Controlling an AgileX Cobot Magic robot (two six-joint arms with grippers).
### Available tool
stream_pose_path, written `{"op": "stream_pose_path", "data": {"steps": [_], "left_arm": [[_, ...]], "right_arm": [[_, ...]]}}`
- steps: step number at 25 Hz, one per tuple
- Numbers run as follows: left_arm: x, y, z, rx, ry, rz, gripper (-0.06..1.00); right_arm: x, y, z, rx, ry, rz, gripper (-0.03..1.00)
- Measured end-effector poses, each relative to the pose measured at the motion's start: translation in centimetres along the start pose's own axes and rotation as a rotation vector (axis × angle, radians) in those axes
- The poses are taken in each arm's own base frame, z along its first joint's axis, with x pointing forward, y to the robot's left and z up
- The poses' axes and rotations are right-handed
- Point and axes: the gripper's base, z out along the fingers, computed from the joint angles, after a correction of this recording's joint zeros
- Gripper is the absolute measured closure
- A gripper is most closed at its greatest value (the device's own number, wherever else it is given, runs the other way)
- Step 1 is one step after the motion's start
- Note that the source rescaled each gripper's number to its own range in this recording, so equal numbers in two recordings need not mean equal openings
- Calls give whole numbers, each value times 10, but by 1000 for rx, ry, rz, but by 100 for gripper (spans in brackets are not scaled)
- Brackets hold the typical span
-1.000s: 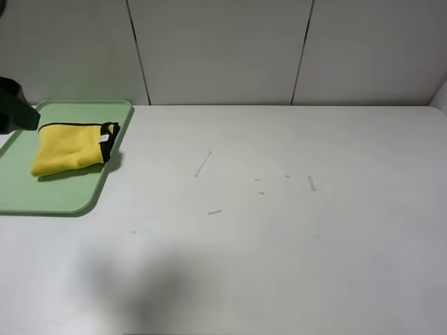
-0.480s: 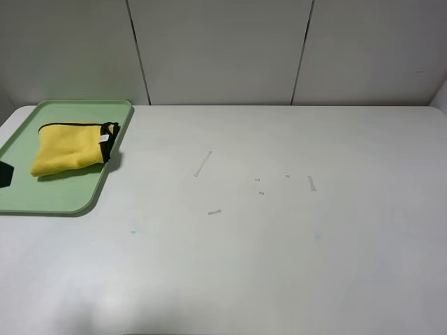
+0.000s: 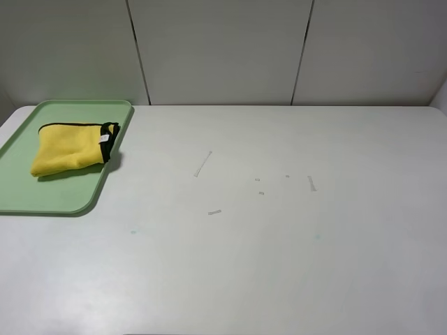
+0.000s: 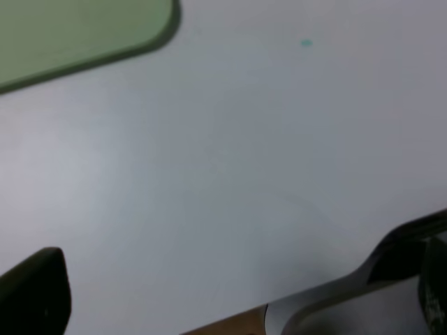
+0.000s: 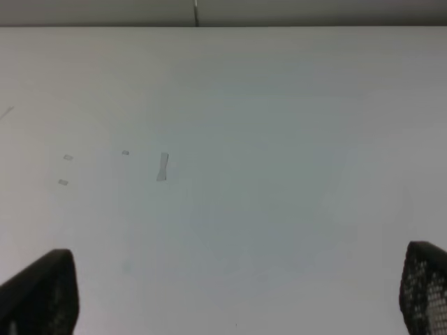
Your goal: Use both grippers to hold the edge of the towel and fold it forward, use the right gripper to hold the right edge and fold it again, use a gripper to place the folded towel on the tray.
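One folded towel [image 3: 68, 148] noted, lying inside the tray [image 3: 42, 199] at the far left of the table [image 3: 279, 265], toward the tray's back half. Yellow plush cloth, bunched into a rough rectangle with a rounded, slightly sagging near-left corner. Black edge [image 3: 70, 125] running along the back side and doubling up into a thick black band at the right end, with a small white tag [image 3: 104, 139] showing against that band. Pale green tray, rounded corners, low raised rim, bare floor visible in front of the cloth; one rounded corner also caught by the left wrist camera [image 4: 84, 31]. Scattered short grey marks [image 3: 202, 164] on the tabletop near the middle, well apart from the tray. Neither arm visible from the high camera. Left gripper [image 4: 230, 307]: both dark fingertips in its own view, spread wide. Right gripper [image 5: 234, 293]: both dark fingertips at opposite borders of its own view, spread wide, nothing between them.
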Motion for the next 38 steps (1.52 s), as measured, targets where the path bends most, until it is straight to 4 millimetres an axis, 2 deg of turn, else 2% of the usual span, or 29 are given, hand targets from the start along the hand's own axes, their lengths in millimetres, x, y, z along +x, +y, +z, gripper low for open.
{"op": "stream_pose_path", "data": {"steps": [5, 17, 22, 33, 38], "left_arm": [[20, 0, 13, 13, 6, 14, -6], [23, -2, 10, 44, -36, 47, -6], [25, 0, 8, 20, -58, -2, -6], [63, -10, -20, -91, -422, -73, -6], [69, -13, -23, -102, -466, -54, -6]], "right_arm": [[0, 0, 0, 0, 0, 0, -3], [0, 0, 0, 0, 0, 0, -3], [0, 0, 0, 0, 0, 0, -3], [0, 0, 0, 0, 0, 0, -3], [0, 0, 0, 0, 0, 0, -3]]}}
